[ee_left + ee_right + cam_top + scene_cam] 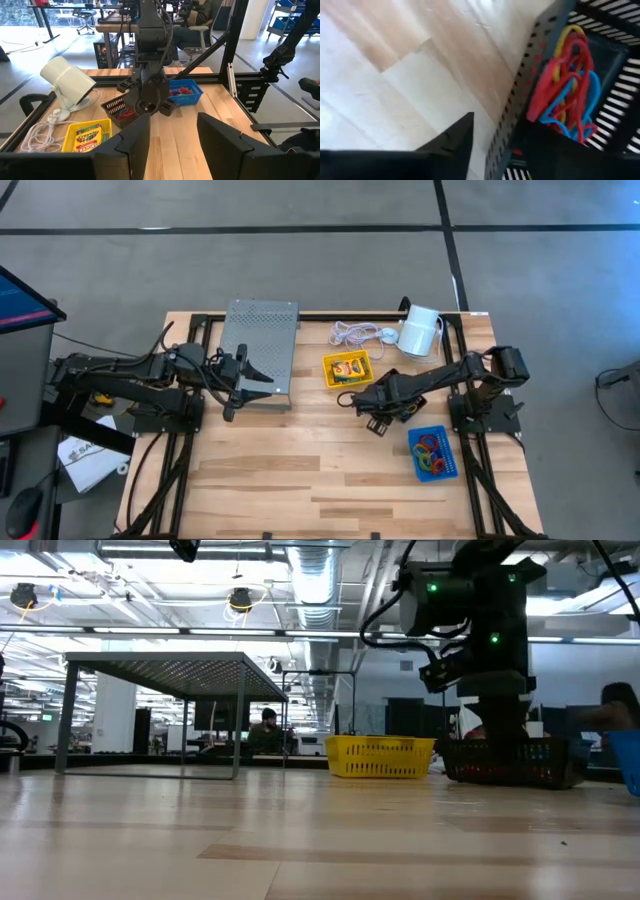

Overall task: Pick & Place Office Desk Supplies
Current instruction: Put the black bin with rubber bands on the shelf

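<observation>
Three trays set on worktop (300,480): yellow tray (347,370) holding crayon boxes, blue tray (433,452) holding rubber bands, black mesh tray (120,109) straddled at wall by right gripper (380,415), lift judged intended; jaws part open; whether closing cannot be told. Left gripper (245,380) parked part open over grey perforated stand (260,335).

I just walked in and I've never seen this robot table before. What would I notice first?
Probably the bright things: the yellow tray with a crayon box in the middle of the table, and the blue tray of coloured rubber bands near the right edge. Then the right pincer, reaching down at a black mesh tray holding red and blue bands, between those two trays. The left pincer waits by a grey perforated stand.
</observation>
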Robot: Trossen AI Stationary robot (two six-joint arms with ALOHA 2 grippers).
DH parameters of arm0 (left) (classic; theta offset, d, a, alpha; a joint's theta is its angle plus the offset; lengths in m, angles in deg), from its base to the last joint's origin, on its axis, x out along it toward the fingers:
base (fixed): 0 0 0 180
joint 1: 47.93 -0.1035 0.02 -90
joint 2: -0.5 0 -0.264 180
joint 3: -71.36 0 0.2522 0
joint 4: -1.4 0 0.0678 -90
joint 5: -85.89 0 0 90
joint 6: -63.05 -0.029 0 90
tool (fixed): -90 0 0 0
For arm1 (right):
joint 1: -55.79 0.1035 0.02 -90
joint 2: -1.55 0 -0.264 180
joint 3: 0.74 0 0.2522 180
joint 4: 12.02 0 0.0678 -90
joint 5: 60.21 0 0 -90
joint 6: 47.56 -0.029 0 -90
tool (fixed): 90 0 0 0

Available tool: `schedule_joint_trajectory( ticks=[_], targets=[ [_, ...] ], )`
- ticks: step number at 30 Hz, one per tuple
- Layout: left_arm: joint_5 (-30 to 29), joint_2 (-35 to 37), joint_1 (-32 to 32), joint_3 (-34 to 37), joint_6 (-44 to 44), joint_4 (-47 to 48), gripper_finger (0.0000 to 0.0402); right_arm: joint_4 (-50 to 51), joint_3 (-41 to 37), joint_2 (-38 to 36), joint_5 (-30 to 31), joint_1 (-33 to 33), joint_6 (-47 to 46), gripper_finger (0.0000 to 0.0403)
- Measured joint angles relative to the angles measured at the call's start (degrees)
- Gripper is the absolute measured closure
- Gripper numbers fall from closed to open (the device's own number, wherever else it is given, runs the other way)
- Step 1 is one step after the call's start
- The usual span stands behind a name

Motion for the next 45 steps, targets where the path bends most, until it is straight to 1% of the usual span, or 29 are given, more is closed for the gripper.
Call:
schedule_joint_trajectory(
  ticks=[2, 6, 8, 11, 17, 20, 25, 29, 34, 37, 40, 45],
  targets=[
    [0.0, 0.0, 0.0, 0.0, 0.0, 0.0, 0.0243, -0.8, 0.0, 0.0, -0.9, 0.4, 0.7, 0.0293],
    [0.0, 0.0, 0.0, 0.0, 0.0, 0.0, 0.0243, -0.9, 0.0, 0.0, -1.8, 1.3, 2.1, 0.0376],
    [0.0, 0.0, 0.0, 0.0, 0.0, 0.0, 0.0243, -1.2, 0.0, 0.0, -1.9, 1.9, 2.6, 0.0393],
    [0.0, 0.0, 0.0, 0.0, 0.0, 0.0, 0.0243, -2.2, 0.0, 0.0, -2.2, 2.9, 2.9, 0.0391],
    [0.0, -0.1, 0.0, 0.0, 0.0, 0.0, 0.0243, -7.3, 0.0, -0.1, -5.7, 5.8, 5.4, 0.0397],
    [1.5, -0.9, 0.0, 0.0, -0.5, 0.0, 0.0243, -10.4, 0.0, -0.1, -6.9, 7.3, 5.3, 0.0399],
    [4.8, -4.3, 0.0, 0.0, -1.3, -0.1, 0.0243, -16.8, 0.0, -0.1, -8.6, 9.6, 5.3, 0.04],
    [5.9, -8.1, 0.0, 0.0, -2.5, -0.1, 0.0243, -21.3, 0.0, -0.1, -9.3, 11.0, 5.3, 0.04],
    [6.1, -11.8, 0.0, 0.0, -2.5, -1.1, 0.0243, -23.0, 0.2, 1.4, -10.4, 11.5, 4.8, 0.0401],
    [6.1, -12.5, 0.0, 0.0, -2.5, -1.7, 0.0243, -25.3, 0.6, 4.2, -12.9, 11.7, 4.9, 0.0401],
    [6.1, -12.4, 0.0, 0.0, -2.4, -3.0, 0.0243, -23.6, 3.2, 7.4, -13.8, 12.2, 6.2, 0.0402],
    [6.1, -12.1, 0.0, 0.0, -2.4, -3.6, 0.0243, -20.4, 9.8, 10.9, -13.2, 12.9, 9.9, 0.0402]
  ],
)
